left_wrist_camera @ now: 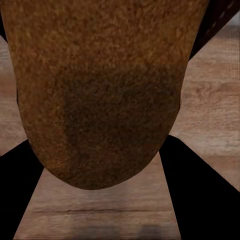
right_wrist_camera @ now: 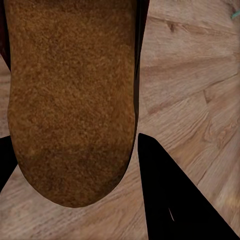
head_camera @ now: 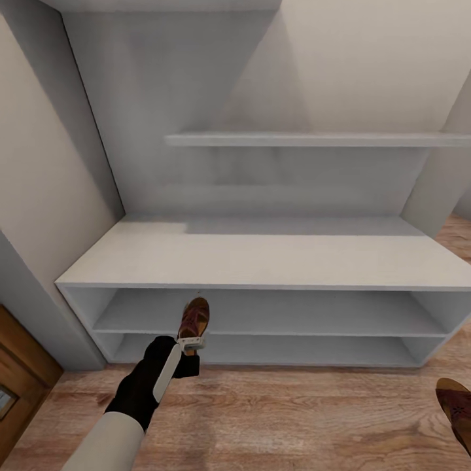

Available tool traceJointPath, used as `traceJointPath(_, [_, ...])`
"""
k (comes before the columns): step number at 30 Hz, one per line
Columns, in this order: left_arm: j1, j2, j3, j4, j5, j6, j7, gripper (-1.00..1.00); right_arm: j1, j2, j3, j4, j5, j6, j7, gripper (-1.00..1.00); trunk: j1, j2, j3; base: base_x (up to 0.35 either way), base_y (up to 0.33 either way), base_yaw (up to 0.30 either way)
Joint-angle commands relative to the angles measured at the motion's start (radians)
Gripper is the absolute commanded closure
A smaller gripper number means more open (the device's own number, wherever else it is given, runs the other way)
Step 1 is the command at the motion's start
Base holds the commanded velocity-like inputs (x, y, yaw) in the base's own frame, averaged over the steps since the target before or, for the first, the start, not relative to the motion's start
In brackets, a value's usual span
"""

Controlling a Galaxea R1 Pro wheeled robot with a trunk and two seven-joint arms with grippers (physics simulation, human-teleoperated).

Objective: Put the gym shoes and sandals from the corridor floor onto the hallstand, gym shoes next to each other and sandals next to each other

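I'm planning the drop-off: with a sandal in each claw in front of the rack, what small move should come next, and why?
Probably ease the left claw forward and up over the hallstand top: its sandal hangs just before the shelf openings, above the floor, and the top looks bare.

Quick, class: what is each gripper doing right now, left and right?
Left gripper: closed on a brown sandal.
Right gripper: holding the other sandal, its fingers on either side.

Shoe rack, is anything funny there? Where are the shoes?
Nothing is broken or spilled. The shoe rack looks bare on top and on its shelves. One sandal is held by the left gripper in front of the shelves. Another sandal shows at the right edge, above the floor.
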Motion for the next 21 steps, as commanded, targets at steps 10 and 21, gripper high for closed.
traceJointPath(10, [0.0, -0.001, 0.001, 0.038, 0.001, -0.001, 0.0, 1.0, 0.001, 0.0, 0.0, 0.0, -0.003, -0.002, -0.001, 1.0, 0.0, 0.0, 0.0, 0.002, 0.0, 0.0])
traceJointPath(21, [0.0, -0.001, 0.0, 0.039, 0.002, -0.001, -0.001, 1.0, 0.001, 0.0, 0.0, 0.0, -0.003, -0.002, -0.001, 1.0, 0.0, 0.0, 0.0, 0.097, 0.0, 0.0])
